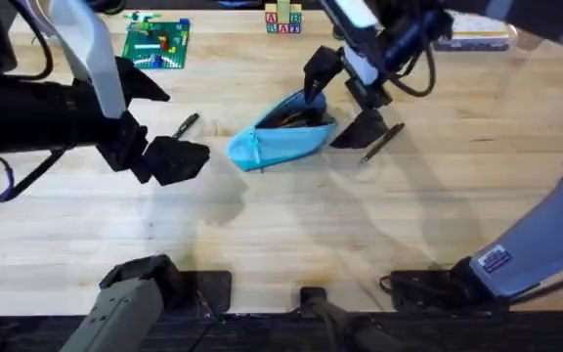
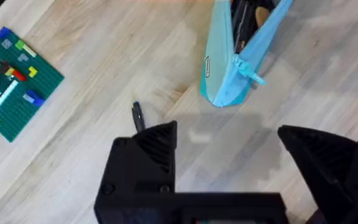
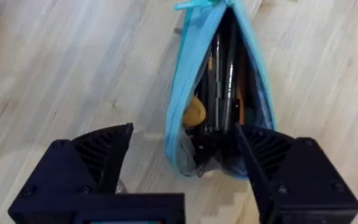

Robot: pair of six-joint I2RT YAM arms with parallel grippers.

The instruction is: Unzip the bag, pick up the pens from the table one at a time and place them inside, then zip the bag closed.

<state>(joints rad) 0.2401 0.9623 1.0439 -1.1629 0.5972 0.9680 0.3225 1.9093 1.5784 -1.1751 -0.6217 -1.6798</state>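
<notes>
The bag (image 1: 281,132) lies unzipped near the middle of the table (image 1: 291,225), its mouth gaping so that we can look straight down on dark pens already lodged inside, beside something small and yellowish we cannot name. We judge the opening is left wide because loading is not finished: one pen (image 1: 380,143) lies on the wood just to the right of the pouch, and a second pen (image 1: 187,123) lies well to its left.

Our right gripper (image 3: 182,168) hovers over the bag's far end, fingers spread wide and holding nothing, one finger on either side of the fabric edge, as if it has just let go or is bracing the mouth open. Our left gripper (image 2: 229,155) hangs to the left of the pouch, jaws likewise wide apart and empty, with the left-hand pen peeking out just past one finger; we read that as waiting, not a line-up for the next pick.

The tabletop is pale planked wood. A green building-brick plate (image 1: 156,44) studded with coloured bricks rests toward the back left, and a small stack of lettered blocks (image 1: 282,20) stands at the back edge.
</notes>
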